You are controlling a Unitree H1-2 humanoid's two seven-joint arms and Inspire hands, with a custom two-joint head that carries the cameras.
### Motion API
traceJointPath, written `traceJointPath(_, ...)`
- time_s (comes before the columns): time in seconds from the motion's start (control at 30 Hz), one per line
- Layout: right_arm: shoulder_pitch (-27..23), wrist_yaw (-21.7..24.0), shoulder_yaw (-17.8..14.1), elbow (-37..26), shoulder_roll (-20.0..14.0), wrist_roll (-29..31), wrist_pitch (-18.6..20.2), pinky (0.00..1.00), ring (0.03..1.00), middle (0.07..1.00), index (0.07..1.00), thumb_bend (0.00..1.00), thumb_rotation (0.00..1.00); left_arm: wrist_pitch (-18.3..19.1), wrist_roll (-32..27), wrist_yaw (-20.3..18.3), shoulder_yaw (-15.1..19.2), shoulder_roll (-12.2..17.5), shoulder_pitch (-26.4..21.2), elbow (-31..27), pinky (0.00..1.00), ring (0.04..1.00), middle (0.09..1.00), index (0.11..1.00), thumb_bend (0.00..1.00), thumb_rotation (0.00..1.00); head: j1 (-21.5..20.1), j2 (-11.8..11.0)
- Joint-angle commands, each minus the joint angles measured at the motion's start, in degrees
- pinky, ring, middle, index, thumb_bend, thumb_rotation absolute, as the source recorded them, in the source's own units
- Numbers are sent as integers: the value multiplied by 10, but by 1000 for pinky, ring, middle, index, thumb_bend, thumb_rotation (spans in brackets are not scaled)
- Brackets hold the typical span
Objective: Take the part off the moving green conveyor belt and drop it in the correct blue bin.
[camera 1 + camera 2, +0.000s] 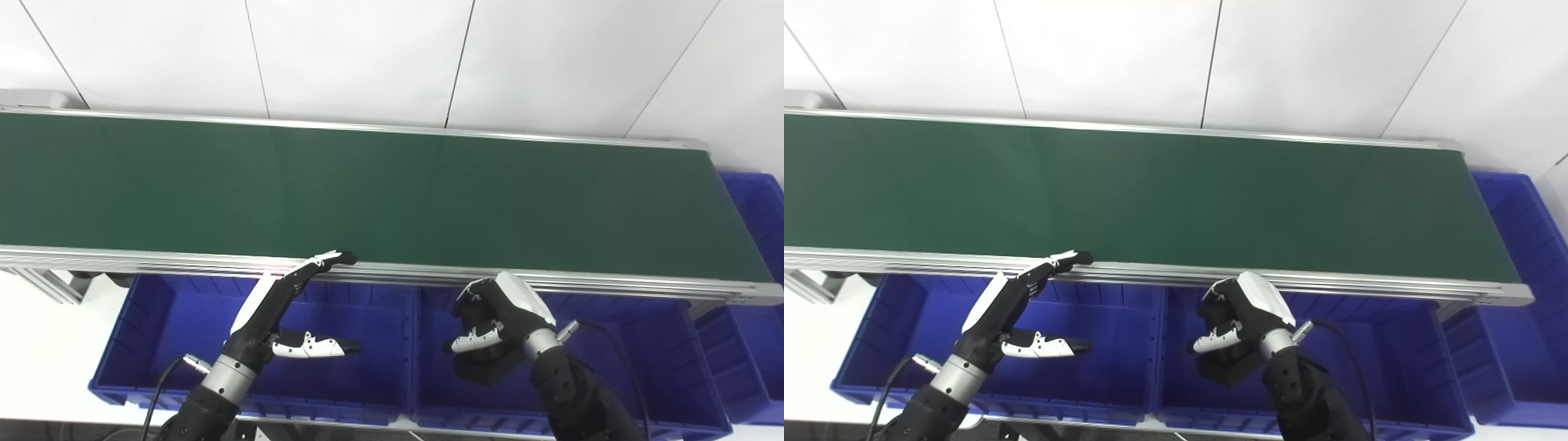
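Holding a dark block-like part under curled fingers, the right robot hand is seen in the lower right of centre of the frame, poised over the middle blue bin. The part is thus off the belt and hangs within the bin's opening, low against the palm; its exact shape cannot be made out.

The left robot hand is spread and empty in the lower left of centre, its fingers stretched up to the near rail of the belt and its thumb pointed sideways over the left blue bin.

The step in hand is judged to be the drop: the pick appears done, and release is what remains. For the next move, an opening of the right fingers is called for, with the part kept clear of the divider between the two bins; whether this bin is the correct one cannot be told.

Counted, two robot hands are seen, one part, and one green conveyor belt, bare across the middle of the frame. Three blue bins are counted: two along the bottom and a third at the right edge.
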Motion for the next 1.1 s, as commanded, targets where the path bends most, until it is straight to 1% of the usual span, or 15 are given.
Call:
traceJointPath(0.0, -14, -15, -5, -7, -1, 1, -12, 344, 436, 455, 501, 525, 0, -7, -7, -1, 3, 4, -4, -22, 880, 879, 862, 791, 843, 323, -1, 1)
traceJointPath(0.07, -13, -14, -4, -8, -2, 3, -16, 344, 439, 450, 505, 524, 0, -5, -7, -1, 3, 5, -4, -23, 878, 879, 862, 792, 843, 326, -3, 3)
traceJointPath(0.13, -14, -7, 0, -13, -6, 1, -14, 350, 401, 476, 526, 516, 0, -4, -8, -1, 4, 5, -4, -24, 877, 878, 862, 792, 845, 328, -4, 3)
traceJointPath(0.2, -17, 6, 6, -20, -11, -2, -6, 334, 412, 509, 499, 517, 0, -4, -7, -1, 5, 5, -5, -24, 870, 876, 863, 791, 849, 335, -5, 4)
traceJointPath(0.23, -18, 13, 8, -22, -13, -3, -3, 353, 397, 483, 540, 513, 0, -4, -7, -1, 5, 5, -5, -24, 866, 874, 861, 789, 851, 339, -5, 4)
traceJointPath(0.27, -20, 25, 12, -28, -16, -7, 7, 435, 497, 569, 529, 515, 47, -3, -8, -2, 5, 6, -6, -24, 864, 873, 861, 789, 852, 337, -7, 4)
traceJointPath(0.3, -21, 37, 14, -33, -18, -9, 17, 501, 577, 636, 561, 568, 61, -3, -8, -2, 5, 6, -6, -24, 863, 873, 861, 788, 853, 337, -8, 5)
traceJointPath(0.33, -22, 46, 15, -39, -18, -12, 25, 574, 660, 706, 637, 670, 54, -2, -8, -2, 6, 6, -7, -25, 861, 872, 860, 787, 854, 337, -8, 5)
traceJointPath(0.37, -22, 55, 15, -45, -18, -17, 30, 626, 717, 753, 681, 732, 61, -2, -8, -2, 6, 6, -7, -25, 860, 871, 860, 787, 855, 339, -8, 5)
traceJointPath(0.4, -21, 63, 12, -50, -17, -20, 32, 669, 765, 795, 716, 783, 89, -2, -9, -2, 7, 6, -7, -25, 859, 871, 860, 787, 856, 339, -8, 5)
traceJointPath(0.47, -18, 80, 3, -60, -13, -30, 34, 685, 796, 825, 745, 823, 129, -2, -9, -2, 7, 6, -7, -25, 855, 868, 861, 787, 856, 339, -8, 6)
traceJointPath(0.6, -13, 111, -14, -78, -5, -47, 34, 693, 820, 844, 777, 858, 195, -5, -8, -2, 8, 7, -9, -22, 855, 868, 859, 786, 854, 339, -9, 6)
traceJointPath(0.77, -6, 160, -36, -108, 5, -65, 34, 728, 860, 871, 809, 883, 231, -1, -12, -5, 8, 8, -8, -25, 857, 869, 859, 787, 858, 344, -10, 9)
traceJointPath(0.83, -3, 177, -45, -117, 10, -70, 34, 729, 862, 875, 820, 887, 234, 1, -12, -5, 8, 9, -8, -27, 859, 869, 860, 788, 858, 345, -12, 10)
traceJointPath(1.07, 10, 198, -61, -153, 15, -70, 34, 732, 856, 870, 834, 899, 239, -2, -15, -8, 10, 11, -10, -26, 848, 862, 858, 787, 857, 338, -19, 13)
